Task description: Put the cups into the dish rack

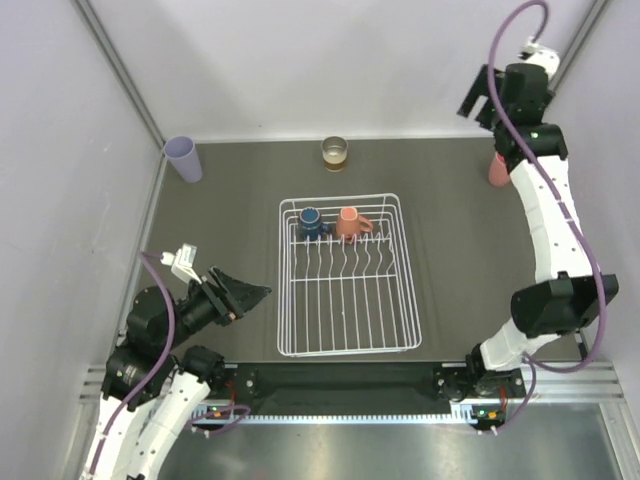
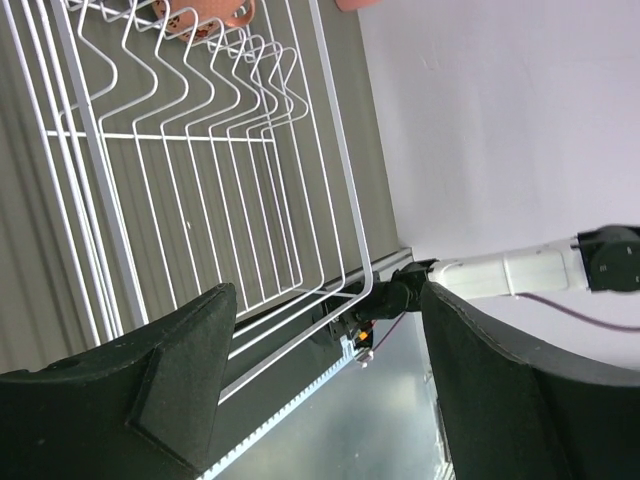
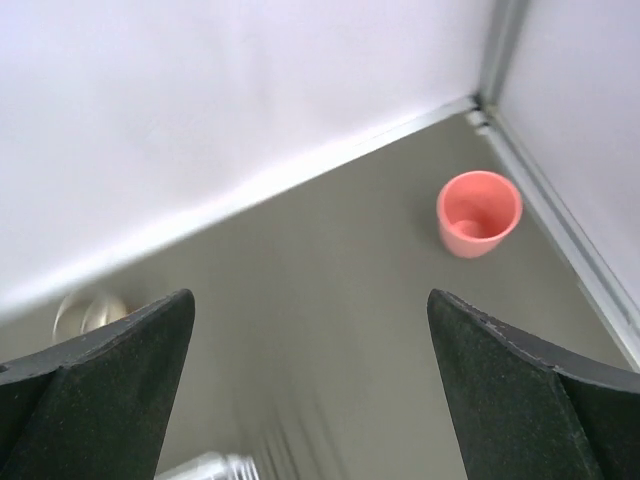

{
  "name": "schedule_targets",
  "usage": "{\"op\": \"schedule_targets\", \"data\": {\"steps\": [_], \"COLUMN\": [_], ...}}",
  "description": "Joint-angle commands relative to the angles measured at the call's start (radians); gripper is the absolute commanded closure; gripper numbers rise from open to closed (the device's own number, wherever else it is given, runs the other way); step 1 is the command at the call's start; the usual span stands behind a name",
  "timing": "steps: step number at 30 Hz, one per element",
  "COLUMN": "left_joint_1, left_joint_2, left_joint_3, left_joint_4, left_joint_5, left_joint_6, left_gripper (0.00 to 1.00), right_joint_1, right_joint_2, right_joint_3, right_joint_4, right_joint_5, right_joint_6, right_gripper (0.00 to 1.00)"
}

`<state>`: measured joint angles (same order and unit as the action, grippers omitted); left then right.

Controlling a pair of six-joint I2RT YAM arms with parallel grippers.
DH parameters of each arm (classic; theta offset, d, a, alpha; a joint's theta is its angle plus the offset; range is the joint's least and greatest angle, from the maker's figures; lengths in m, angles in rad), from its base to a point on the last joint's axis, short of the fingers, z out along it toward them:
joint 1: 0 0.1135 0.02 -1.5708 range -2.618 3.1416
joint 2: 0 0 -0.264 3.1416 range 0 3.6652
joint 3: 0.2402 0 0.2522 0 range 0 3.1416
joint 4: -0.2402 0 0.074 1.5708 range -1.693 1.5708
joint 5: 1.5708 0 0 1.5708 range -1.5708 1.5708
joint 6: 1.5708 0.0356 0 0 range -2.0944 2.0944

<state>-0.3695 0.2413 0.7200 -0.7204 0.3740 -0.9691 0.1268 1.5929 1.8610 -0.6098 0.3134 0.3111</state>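
You have the white wire rectangular dish rack [image 1: 283, 300] in the middle of the dark grey table [image 1: 450, 260]. At its far end a dark blue mug [image 1: 311, 222] and a terracotta-orange handled mug [image 1: 350, 224] sit side by side. Outside it, a lavender tumbler [image 1: 184, 159] stands far left, a shiny brownish cup [image 1: 334, 152] by the back wall, and a pink tumbler [image 1: 497, 172] far right, partly hidden by your right arm [image 1: 545, 215]. Your left gripper [image 1: 250, 295] hangs just left of the rack.
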Motion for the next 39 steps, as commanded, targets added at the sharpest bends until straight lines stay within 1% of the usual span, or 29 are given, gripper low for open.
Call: {"op": "schedule_targets", "data": {"steps": [1,2,3,4,5,6,7,8,10,11,12,15,16,18,19,22,23,24,29,31,39], "left_joint_1": [0.000,0.000,0.000,0.000,0.000,0.001,0.000,0.000,0.000,0.000,0.000,0.001,0.000,0.001,0.000,0.000,0.000,0.000,0.000,0.001,0.000], "left_joint_2": [-0.020,-0.020,-0.014,-0.008,0.006,0.015,0.022,0.029,0.036,0.038,0.039,0.053,0.058,0.081,0.088,0.107,0.108,0.107,0.105,0.105,0.099], "left_joint_3": [0.019,0.019,0.019,0.021,0.025,0.030,0.033,0.036,0.035,0.032,0.024,0.003,-0.004,-0.019,-0.024,-0.048,-0.057,-0.062,-0.074,-0.074,-0.070], "left_joint_4": [0.006,0.006,0.012,0.015,0.016,0.013,0.012,0.010,0.013,0.018,0.022,0.061,0.073,0.096,0.102,0.128,0.137,0.142,0.159,0.159,0.133], "left_joint_5": [-0.003,-0.007,-0.012,-0.014,-0.018,-0.020,-0.023,-0.029,-0.058,-0.070,-0.082,-0.086,-0.083,-0.073,-0.060,-0.043,-0.043,-0.043,-0.047,-0.047,-0.055], "left_joint_6": [0.039,0.050,0.056,0.066,0.087,0.098,0.108,0.127,0.144,0.156,0.162,0.176,0.179,0.182,0.182,0.182,0.181,0.181,0.178,0.175,0.185], "left_gripper": [0.21,0.20,0.20,0.20,0.20,0.20,0.21,0.21,0.21,0.21,0.21,0.21,0.21,0.21,0.22,0.23,0.23,0.23,0.23,0.23,0.24], "right_joint_1": [-0.076,-0.090,-0.093,-0.096,-0.101,-0.104,-0.107,-0.113,-0.119,-0.119,-0.151,-0.162,-0.165,-0.174,-0.177,-0.196,-0.203,-0.205,-0.213,-0.213,-0.213], "right_joint_2": [0.114,0.154,0.238,0.284,0.330,0.416,0.452,0.479,0.548,0.565,0.597,0.647,0.653,0.665,0.673,0.699,0.702,0.708,0.728,0.731,0.736], "right_joint_3": [0.064,0.143,0.191,0.246,0.353,0.406,0.450,0.498,0.521,0.524,0.524,0.517,0.508,0.474,0.469,0.465,0.463,0.458,0.426,0.414,0.326], "right_joint_4": [0.125,0.122,0.108,0.096,0.082,0.065,0.047,0.050,0.061,0.074,0.082,0.090,0.097,0.119,0.123,0.130,0.128,0.133,0.139,0.137,0.139], "right_joint_5": [0.059,0.079,0.093,0.130,0.145,0.167,0.200,0.202,0.204,0.219,0.225,0.248,0.265,0.276,0.289,0.276,0.271,0.267,0.225,0.217,0.216], "right_joint_6": [0.194,0.183,0.171,0.139,0.119,0.103,0.083,0.073,0.042,0.030,0.020,-0.010,-0.024,-0.046,-0.075,-0.125,-0.136,-0.145,-0.187,-0.179,-0.155], "right_gripper": [0.00,0.00,0.00,0.00,0.00,0.00,0.00,0.00,0.00,0.00,0.00,0.12,0.14,0.16,0.20,0.25,0.30,0.32,0.34,0.36,0.37]}}
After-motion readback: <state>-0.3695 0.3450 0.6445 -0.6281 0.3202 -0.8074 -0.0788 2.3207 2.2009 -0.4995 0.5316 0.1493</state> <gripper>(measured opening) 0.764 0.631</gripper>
